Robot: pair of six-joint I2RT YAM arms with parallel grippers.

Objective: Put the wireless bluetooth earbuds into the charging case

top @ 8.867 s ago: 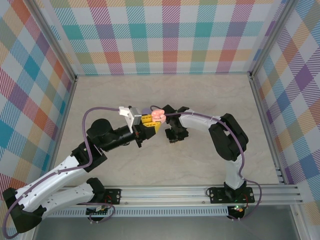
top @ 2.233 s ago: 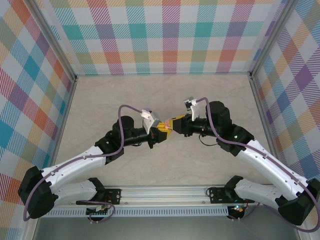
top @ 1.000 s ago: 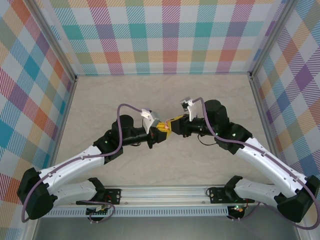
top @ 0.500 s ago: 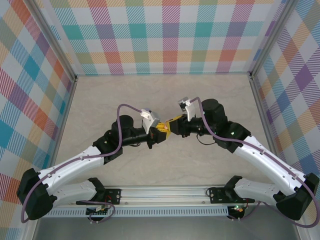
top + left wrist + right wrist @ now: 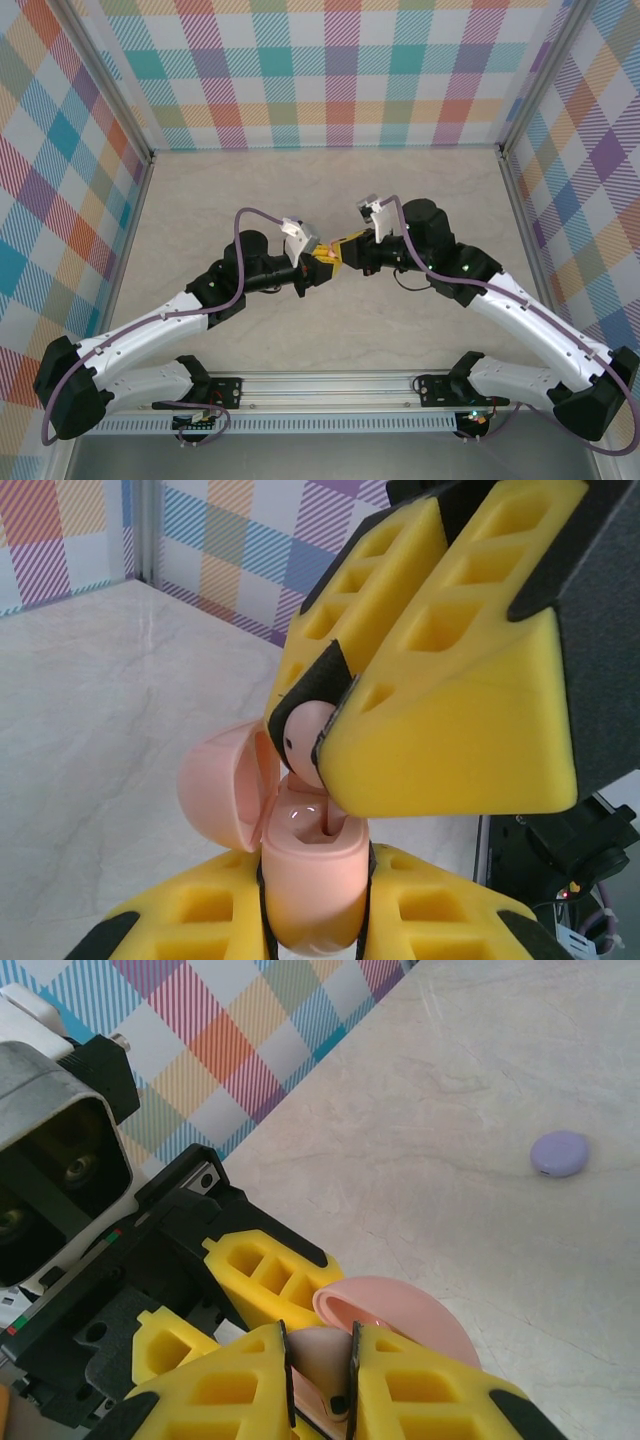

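The top external camera hangs high behind the arm bases and looks steeply down, far enough off to take in the whole bench (image 5: 250, 190) and its plaid walls (image 5: 330, 70). The left wrist camera sits very close, looking out along the left gripper (image 5: 312, 910) at the right gripper (image 5: 345, 695) from the side. The right wrist camera faces the opposite way, down onto the bench. All three share the meeting point: the charging case (image 5: 310, 865) and the earbud (image 5: 303, 735).
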